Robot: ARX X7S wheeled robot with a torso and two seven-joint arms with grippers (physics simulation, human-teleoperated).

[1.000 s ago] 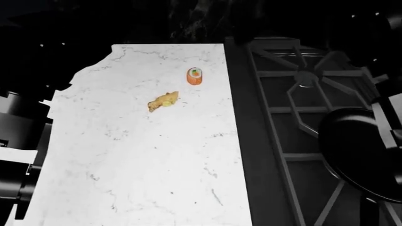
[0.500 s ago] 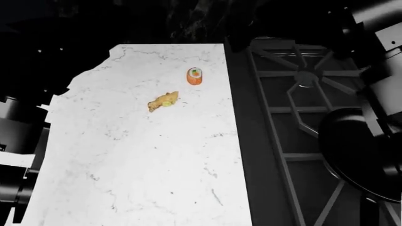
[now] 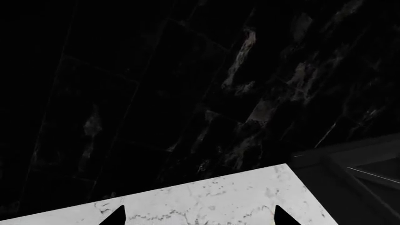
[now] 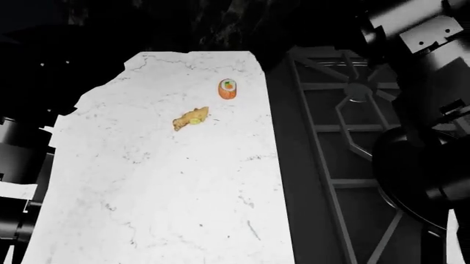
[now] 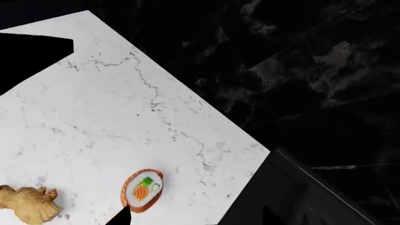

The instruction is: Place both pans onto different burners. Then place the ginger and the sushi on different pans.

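The sushi (image 4: 228,88) and the ginger (image 4: 190,119) lie apart on the white marble counter (image 4: 162,187). One black pan (image 4: 415,176) sits on the stove's near burner grate, partly behind my right arm (image 4: 422,33). The far burner (image 4: 358,91) is bare. No second pan shows. In the right wrist view my right gripper (image 5: 194,220) is open and empty above the counter's edge, one fingertip (image 5: 120,218) beside the sushi (image 5: 142,190), with the ginger (image 5: 28,204) further off. My left gripper (image 3: 198,220) is open and empty over the counter's back part (image 3: 206,201).
The dark grey stove (image 4: 353,165) adjoins the counter's right side. A dark marbled wall (image 3: 237,84) stands behind both. My left arm (image 4: 15,165) lies along the counter's left edge, and its dark outline covers the back left corner.
My right arm has swung left over the back of the stove, further into the head view. The left arm's outline has shifted slightly. Pan, ginger and sushi have not moved.
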